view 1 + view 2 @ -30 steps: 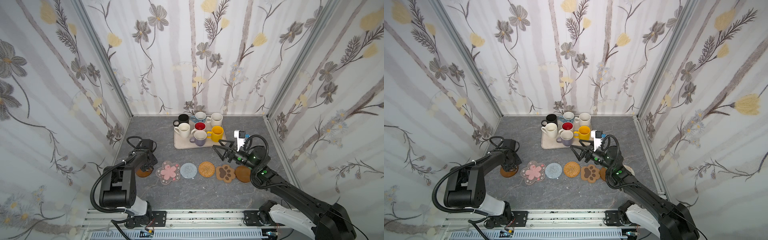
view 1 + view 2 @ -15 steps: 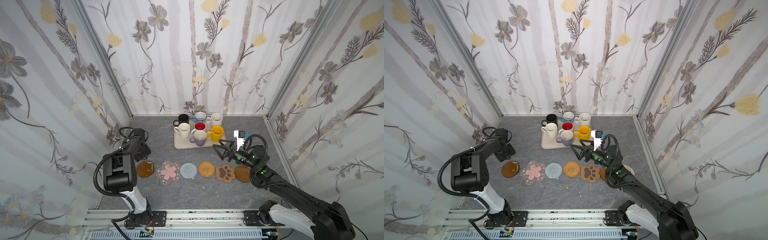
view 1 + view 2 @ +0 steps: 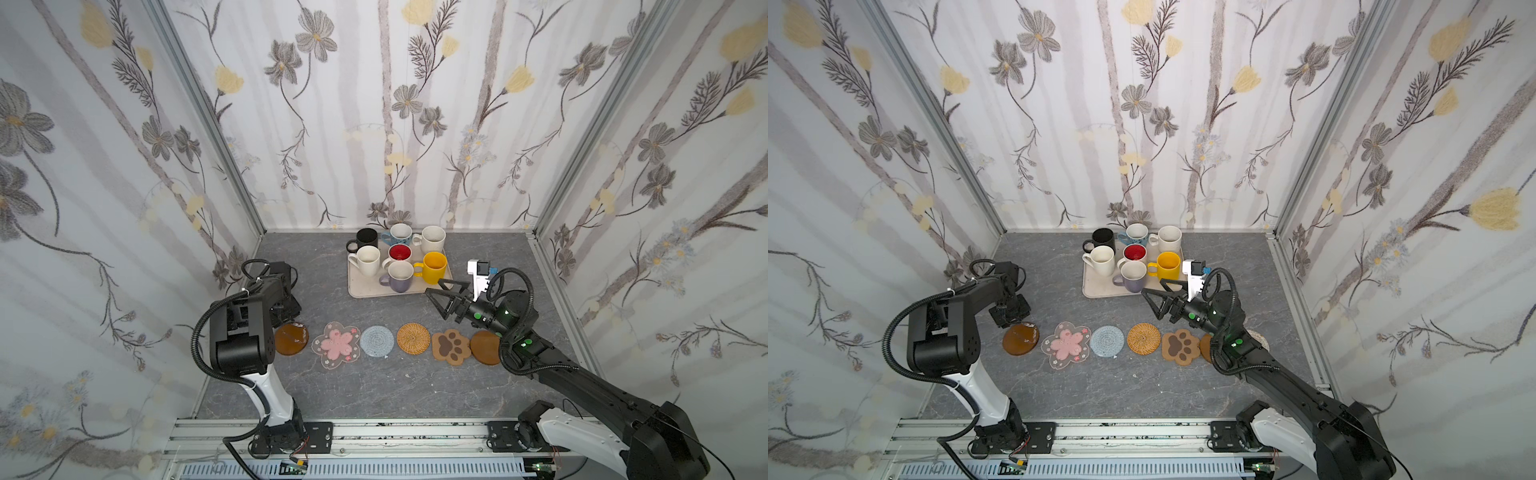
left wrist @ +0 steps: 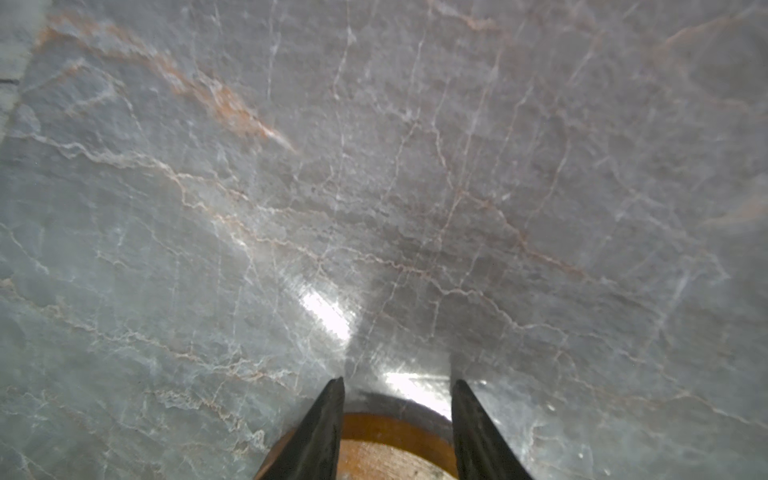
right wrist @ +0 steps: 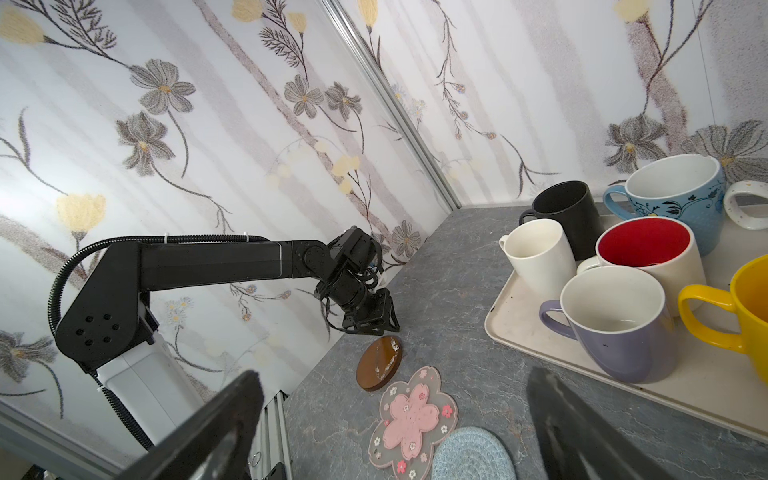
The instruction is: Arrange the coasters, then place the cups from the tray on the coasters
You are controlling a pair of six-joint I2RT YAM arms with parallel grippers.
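Comparing with a second ago: the left gripper (image 4: pixel 397 386) then sat directly over the brown wooden disc (image 3: pixel 291 339) at the left end of the row of coasters (image 3: pixel 1107 341). It has since shifted back and is now low at the disc's far edge. Its fingers are parted and pinch nothing. The disc lies flat on the grey tabletop (image 3: pixel 374 386) beneath them. Judgement: this coaster has been released in place, and the arranging step is at or near its end.

The right gripper (image 3: pixel 433 287) is unmoved, fingers spread wide and empty. It is poised between the row and the tray (image 3: pixel 365 291), nearest the lavender cup (image 3: pixel 400 276).

Condition of the row: one line across the front, each piece just beside or touching the next. In order:
- the disc
- pink flower mat (image 3: pixel 336 344)
- grey-blue round (image 3: pixel 376 340)
- rattan round (image 3: pixel 413 338)
- brown paw (image 3: pixel 451 346)
- second brown disc (image 3: pixel 485 347), partly under the right arm (image 3: pixel 552 365)

A pale woven round (image 3: pixel 1261 341) shows in a top view beyond that arm, mostly hidden. The left disc carries pale marks, scuffs or glare; which cannot be told.

All seven cups (image 3: pixel 400 252) stand upright on the tray, none yet on a coaster.
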